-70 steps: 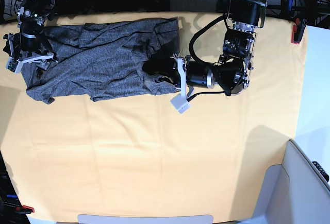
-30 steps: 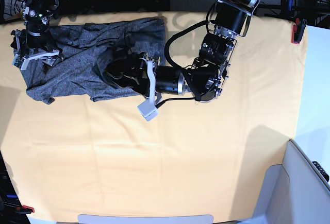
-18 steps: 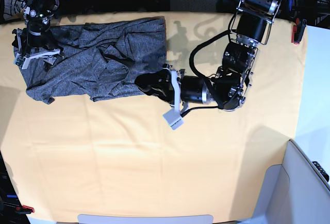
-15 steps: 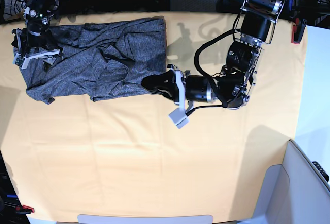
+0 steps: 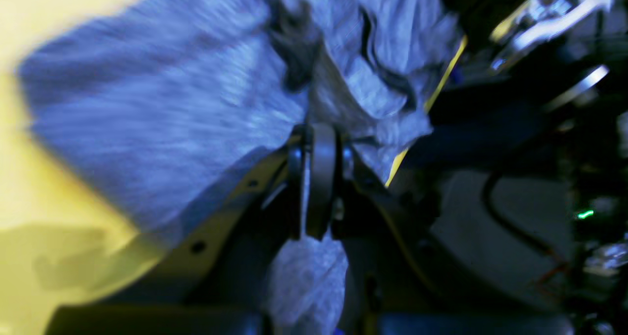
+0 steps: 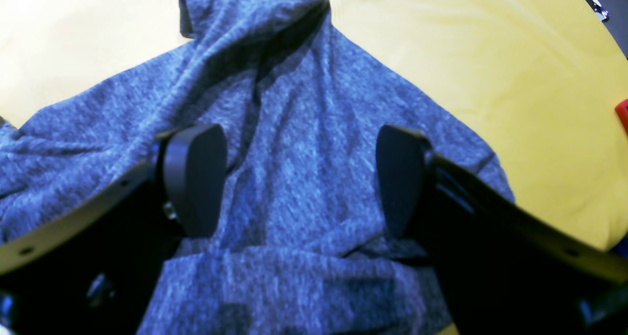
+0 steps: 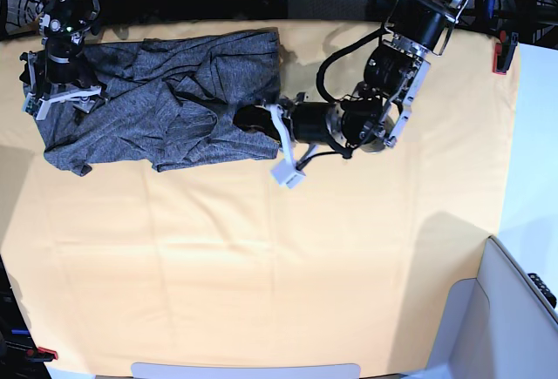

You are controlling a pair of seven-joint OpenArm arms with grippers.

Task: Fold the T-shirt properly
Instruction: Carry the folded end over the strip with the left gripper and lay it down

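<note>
The heather-grey T-shirt [image 7: 166,96] lies crumpled at the back left of the yellow-orange table cloth [image 7: 261,266], with a folded lump near its middle. My left gripper [image 7: 248,123] is at the shirt's right lower edge. In the blurred left wrist view its fingers [image 5: 321,178] are pressed together, with the T-shirt [image 5: 162,129] spread beyond. My right gripper [image 7: 57,90] is over the shirt's left end. In the right wrist view it [image 6: 299,178] is open, its pads [image 6: 196,178] apart just above the T-shirt [image 6: 299,129].
A red clamp [image 7: 503,55] sits on the table's right edge and another [image 7: 44,355] at the front left corner. A pale grey bin [image 7: 514,318] stands at the front right. Dark cables and stands run along the back edge.
My left gripper has moved left and back onto the shirt's right lower edge. Its arm has swung nearer the shirt. The right gripper has stayed at the left end.
</note>
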